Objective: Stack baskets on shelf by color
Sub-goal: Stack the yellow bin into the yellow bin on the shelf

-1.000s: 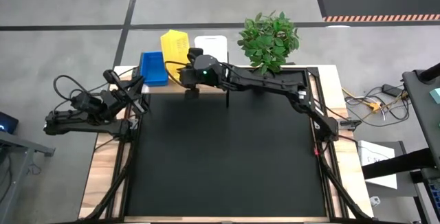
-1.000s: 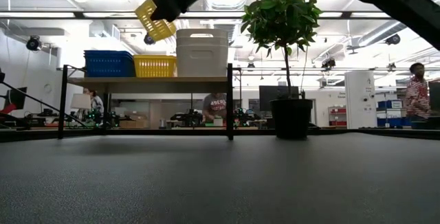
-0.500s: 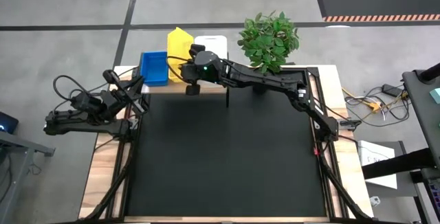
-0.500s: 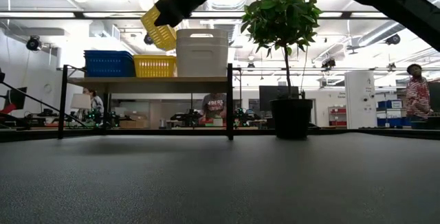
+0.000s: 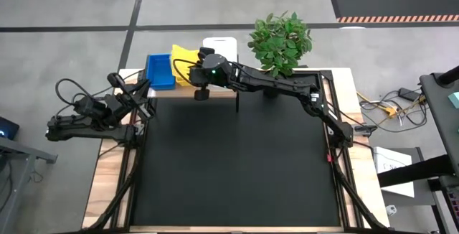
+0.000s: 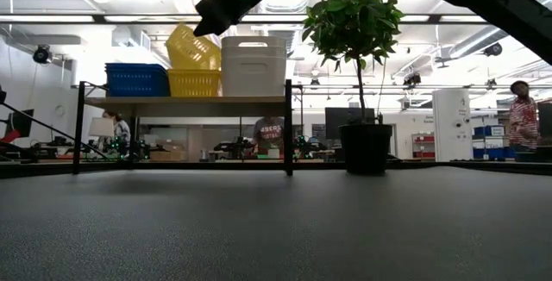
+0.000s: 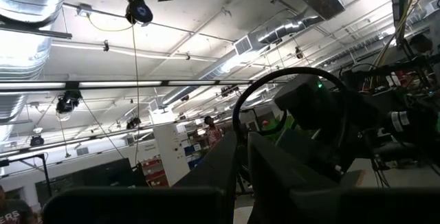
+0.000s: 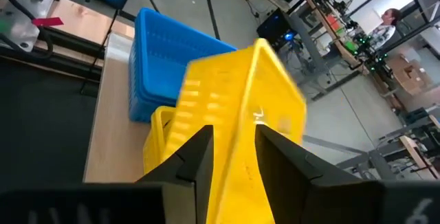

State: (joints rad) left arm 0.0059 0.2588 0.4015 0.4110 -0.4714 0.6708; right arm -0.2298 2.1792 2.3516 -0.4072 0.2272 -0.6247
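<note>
The light-wood shelf [image 5: 179, 90] [image 6: 185, 102] stands at the table's far edge. On it sit a blue basket stack [image 5: 159, 71] [image 6: 136, 79] [image 8: 165, 59], a yellow stack [image 6: 193, 83] [image 8: 157, 141] and a white stack [image 5: 220, 47] [image 6: 254, 65]. My right gripper [image 5: 196, 69] [image 8: 234, 148] is above the yellow stack, open, with a tilted yellow basket [image 5: 182, 54] [image 6: 191, 46] [image 8: 227, 93] loose between its fingers. My left gripper [image 7: 242, 176] waits shut at the table's left edge, beside the left arm [image 5: 93, 115]. My right gripper has let go of the yellow basket, its fingers standing apart. It comes in from the middle of the table's right edge. The basket is tilted, and its lower end [image 6: 185, 64] rests on the yellow stack.
A potted plant [image 5: 281, 41] [image 6: 358, 74] stands at the far edge, right of the shelf. The black table top [image 5: 237, 162] spreads in front of the shelf. People [image 6: 522, 113] move in the room behind.
My right gripper has moved down toward the yellow stack. The yellow basket, which was held high and steep above the shelf, has come down and tipped flatter, with its lower end on the stack.
</note>
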